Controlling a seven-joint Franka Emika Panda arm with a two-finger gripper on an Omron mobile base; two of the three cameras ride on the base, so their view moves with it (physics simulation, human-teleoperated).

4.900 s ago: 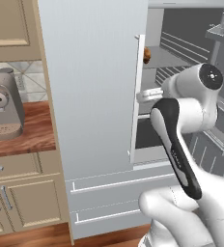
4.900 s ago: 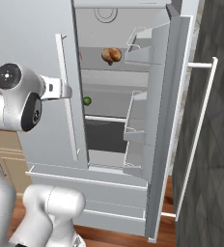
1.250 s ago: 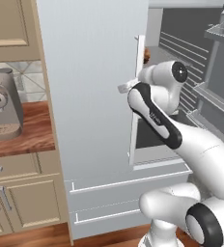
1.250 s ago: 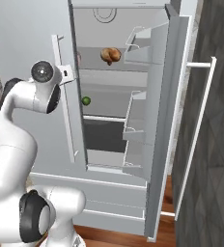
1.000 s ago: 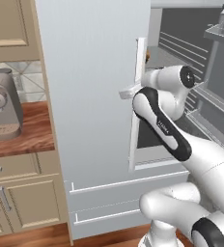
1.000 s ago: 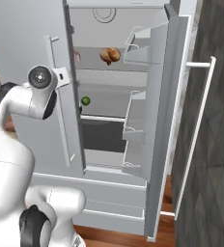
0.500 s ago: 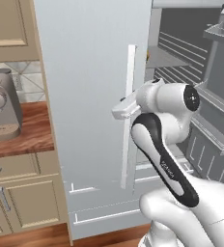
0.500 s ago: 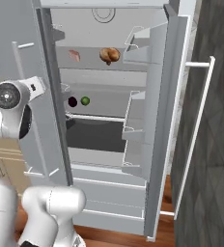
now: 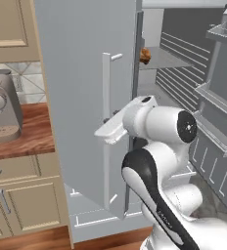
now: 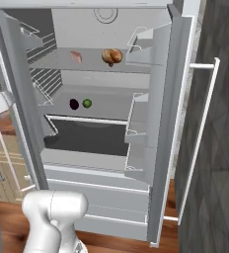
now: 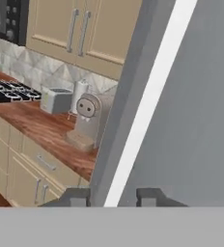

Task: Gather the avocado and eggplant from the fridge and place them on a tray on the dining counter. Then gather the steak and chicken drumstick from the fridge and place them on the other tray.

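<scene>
At the far left of the left base view the coffee machine (image 9: 2,107) sits on the wooden table (image 9: 22,144), and just right of it the left fridge door (image 9: 81,97) now stands swung far out, where a second ago it was only ajar. The claw (image 11: 114,195) is open around the door handle (image 9: 106,127), whose white bar runs up between its tips in the hand view. With the door wide, the right base view shows the whole interior: at upper centre the steak (image 10: 76,56) and the chicken drumstick (image 10: 111,56) lie apart on the top shelf, and below them, at centre left, the dark eggplant (image 10: 74,104) and green avocado (image 10: 87,103) sit just beside each other. All four are untouched, so I judge the opening step nearly done and the picking not yet begun.
</scene>
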